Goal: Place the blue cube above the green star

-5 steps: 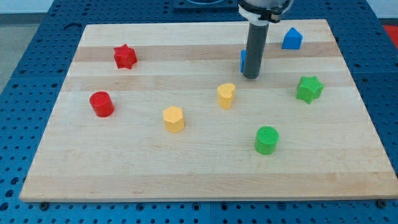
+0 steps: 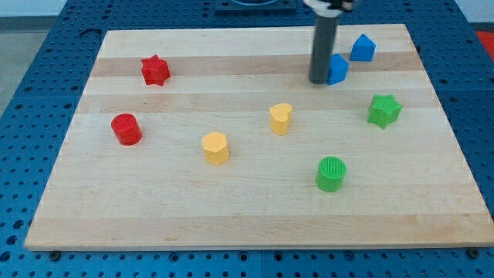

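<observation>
The blue cube (image 2: 337,69) sits near the view's top right, touching the right side of my dark rod, which hides its left edge. My tip (image 2: 319,80) rests on the board at the cube's lower left. The green star (image 2: 384,110) lies lower and further right, about a block's width below and to the right of the cube. A second blue block with a pointed top (image 2: 362,48) stands just up and right of the cube, with a small gap between them.
A red star (image 2: 155,70) and a red cylinder (image 2: 126,129) are at the view's left. Two yellow blocks (image 2: 281,118) (image 2: 216,147) lie mid-board. A green cylinder (image 2: 331,174) sits at the lower right. The wooden board's top edge (image 2: 231,32) passes behind the upper part of the rod.
The blue cube has slid right, from the rod's left side to its right side. My tip has moved up and slightly right. The other blocks have not moved.
</observation>
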